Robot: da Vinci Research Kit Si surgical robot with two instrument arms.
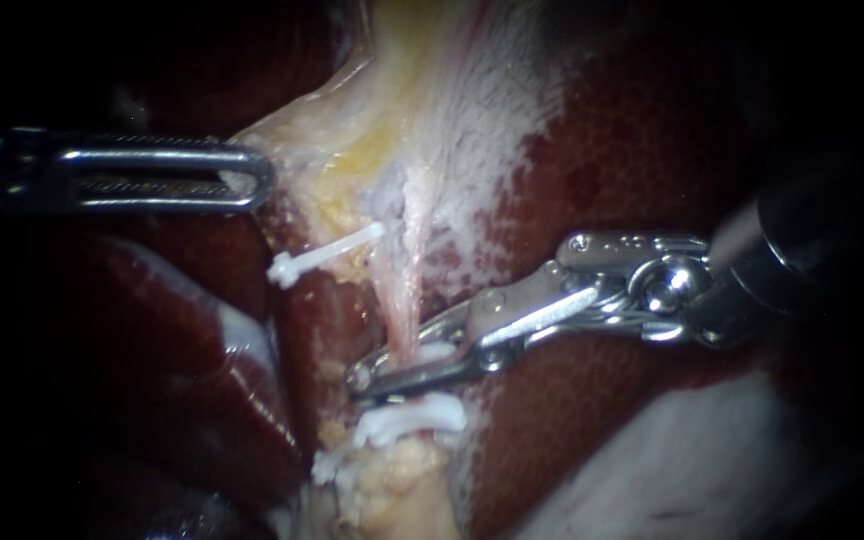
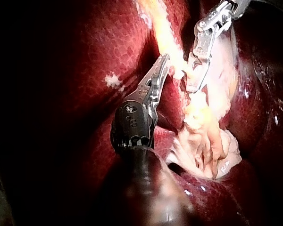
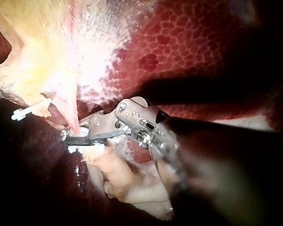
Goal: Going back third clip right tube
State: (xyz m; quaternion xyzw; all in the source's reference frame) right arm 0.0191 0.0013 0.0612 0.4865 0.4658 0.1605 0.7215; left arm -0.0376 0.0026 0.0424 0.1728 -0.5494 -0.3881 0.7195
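One tube (image 1: 398, 300) — right instrument (image 1: 377, 372) straddles it.

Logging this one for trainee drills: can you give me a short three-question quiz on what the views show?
1. True or false: the right instrument has its jaws shut, clear of the tube.
2. In the endoscope view, the slanted white clip lies: A) between the right instrument's jaws; B) above them, nearer the left instrument; C) on the liver, far right.
3. In that view, what sits just below the right instrument's jaws?

Key
1. False: a gap shows between the jaws, and the tube passes through it.
2. B.
3. More white clips.
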